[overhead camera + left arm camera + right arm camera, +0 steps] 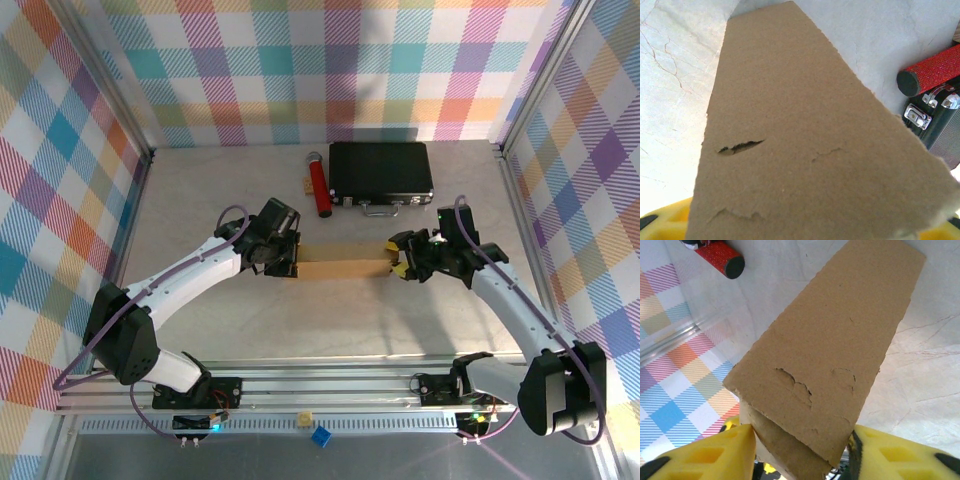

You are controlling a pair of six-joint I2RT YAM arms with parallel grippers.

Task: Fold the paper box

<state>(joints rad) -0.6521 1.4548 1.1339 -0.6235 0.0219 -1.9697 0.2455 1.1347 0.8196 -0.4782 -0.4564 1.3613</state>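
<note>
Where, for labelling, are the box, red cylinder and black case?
box (345, 268), top view, middle of its brown face
red cylinder (321, 186), top view, mid-body
black case (380, 168), top view, lid centre

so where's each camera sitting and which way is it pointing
top external: above and behind the arms, looking down on the table; both arms show, the paper box between them, the black case beyond.
left wrist: on the left arm, looking down along the box, the case off at the right edge; yellow left fingers at the bottom edge.
right wrist: on the right arm, looking along the box; yellow right fingers flank its near end.
shared: both wrist views catch the box and the red cylinder.
</note>
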